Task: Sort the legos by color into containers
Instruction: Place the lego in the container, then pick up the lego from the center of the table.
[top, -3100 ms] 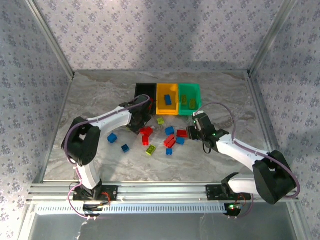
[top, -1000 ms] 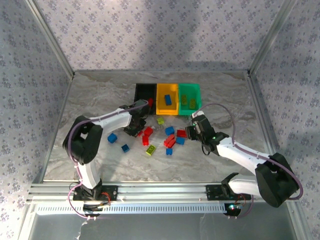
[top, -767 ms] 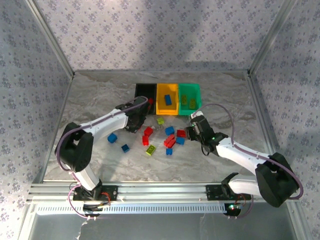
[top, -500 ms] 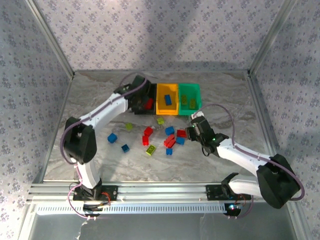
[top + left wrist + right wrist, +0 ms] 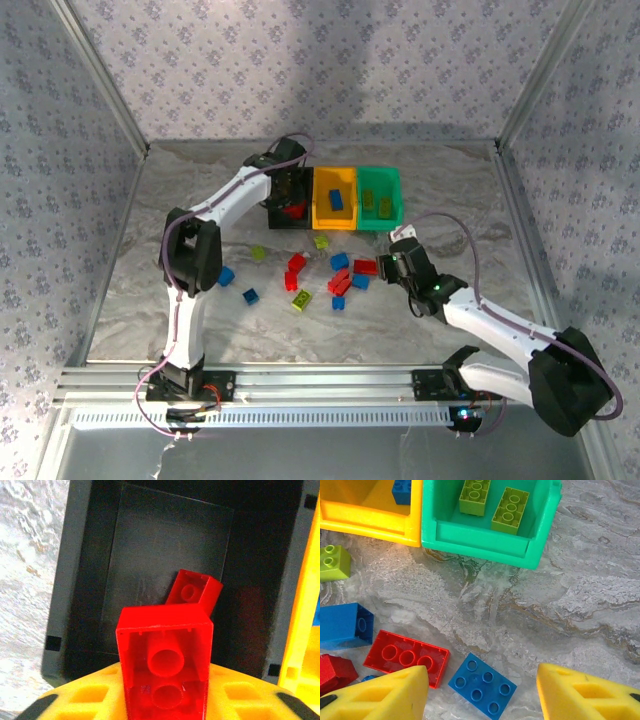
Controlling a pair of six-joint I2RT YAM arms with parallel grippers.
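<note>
My left gripper hangs over the black container, shut on a red lego whose hollow underside faces the wrist camera. A second red lego lies tilted inside that bin. My right gripper stands open well above the table, a flat blue lego lying below and beyond its fingers, with a red lego beside its left finger. The orange-yellow container holds a blue lego. Two yellow-green legos lie in the green container. Several red, blue and yellow-green legos are scattered mid-table.
The three bins stand in a row at the back of the marble table. A loose blue lego and a yellow-green one lie left of the pile. Metal frame posts and patterned walls enclose the table.
My left arm swung from the pile up to the black bin, carrying the red lego. A yellow-green lego now lies uncovered left of the pile. The right gripper shifted slightly.
</note>
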